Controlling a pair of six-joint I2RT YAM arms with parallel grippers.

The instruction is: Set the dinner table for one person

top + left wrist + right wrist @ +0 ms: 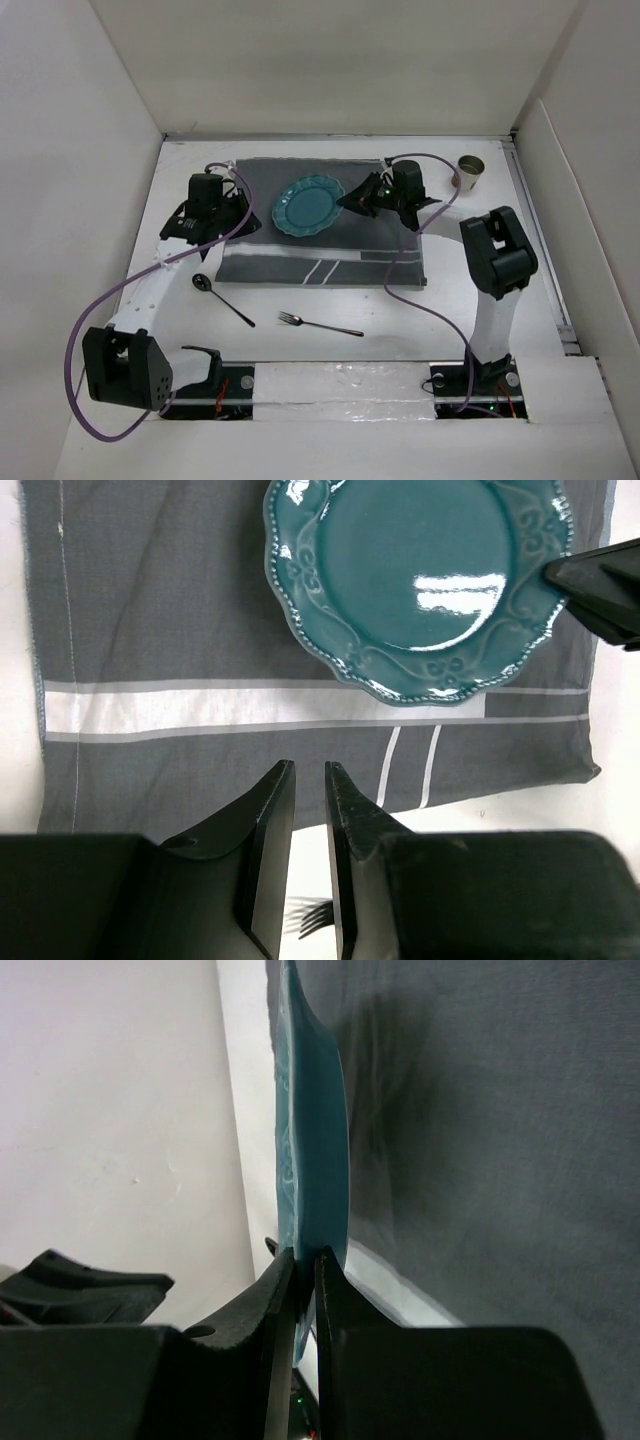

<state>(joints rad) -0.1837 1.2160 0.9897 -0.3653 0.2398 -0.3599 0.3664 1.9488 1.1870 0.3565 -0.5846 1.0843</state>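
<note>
Between the fingers of the right gripper [305, 1257], the scalloped rim of a teal plate [308, 205] is pinched, and the jaws are closed on it with only the rim's thickness left between them. Beneath those fingers a dark grey cloth [300, 262] with white stripes is spread, and the plate is seen over its far half. The plate is raised off the cloth. Left gripper [308, 772]: held above the cloth on the plate's opposite side, apart from the plate, its fingers parted by a narrow slit with nothing held between them. Nearward of both pairs of fingers, past the cloth's striped edge, a spoon [225, 300] and a fork [320, 325] are laid on the bare white table [270, 347], spoon leftward, fork rightward, apart from each other. Rightward of the right fingers a cup [471, 172] is stood upright on the table, just off the cloth's far right corner.
</note>
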